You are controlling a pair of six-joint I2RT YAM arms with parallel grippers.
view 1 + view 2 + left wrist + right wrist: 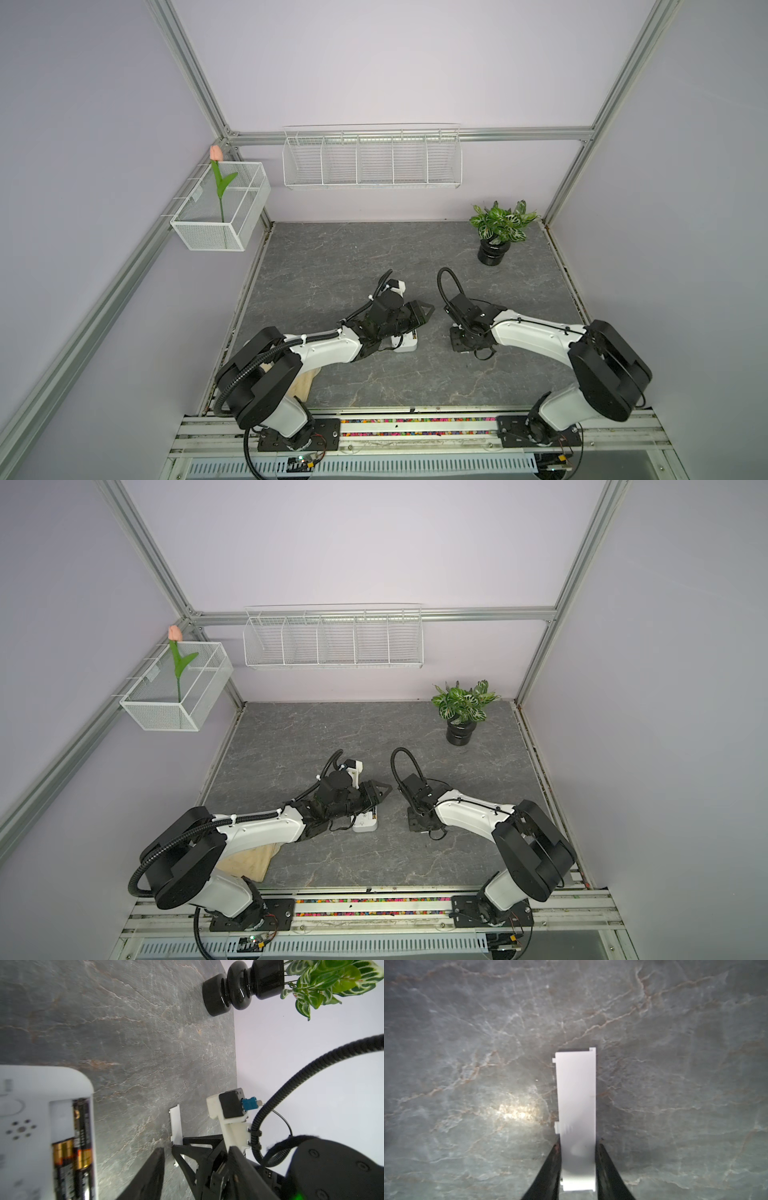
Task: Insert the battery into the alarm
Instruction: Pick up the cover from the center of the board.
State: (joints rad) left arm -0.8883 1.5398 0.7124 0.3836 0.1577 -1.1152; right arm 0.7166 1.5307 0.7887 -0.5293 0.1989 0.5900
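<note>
The white alarm [31, 1126] lies back up on the table beside my left gripper, and shows under my left wrist in both top views [405, 344] [366, 823]. Three black-and-copper batteries [82, 1126] [62, 1167] lie in its slot, with one place empty. My left gripper [195, 1148] [426, 315] is open, with nothing held between its fingers. My right gripper [578, 1144] [178, 1144] points down at the table, shut on the sides of the thin white cover strip [576, 1095] [175, 1122], to the right of the alarm.
A potted plant in a black vase [494, 249] stands at the back right. Something soft and beige [249, 864] lies under my left arm near the front edge. A wire shelf [372, 160] and a mesh basket with a tulip [220, 208] hang on the walls.
</note>
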